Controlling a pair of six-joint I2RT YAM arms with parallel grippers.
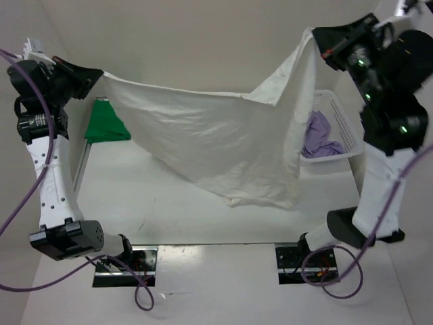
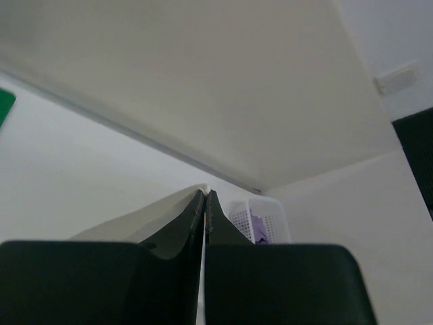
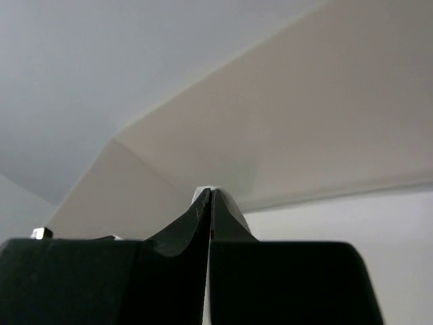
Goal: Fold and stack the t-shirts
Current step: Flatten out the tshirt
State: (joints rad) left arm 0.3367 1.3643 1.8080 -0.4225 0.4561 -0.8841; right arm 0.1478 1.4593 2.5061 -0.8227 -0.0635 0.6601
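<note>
While the white t-shirt [image 1: 223, 135] hangs spread in the air between the two arms, the left end effector [image 1: 100, 76] is pinched fully closed on its upper left corner. The right end effector [image 1: 316, 37] is closed the same way on the upper right corner, held higher. Judged step: lay-down ahead of the first fold. To do it well, level the two corners, hold the top edge taut, and lower over the middle of the surface [image 1: 155, 210] so the hem lands first and flat. Cloth is thin, limp and softly creased, sagging mid-span and bunching below the right grip. Its lowest part nears the surface; contact unclear. Green t-shirt [image 1: 107, 123] lies folded at the far left edge. Lavender t-shirt [image 1: 319, 135] sits heaped in the white mesh basket [image 1: 342, 122] at the right edge.
</note>
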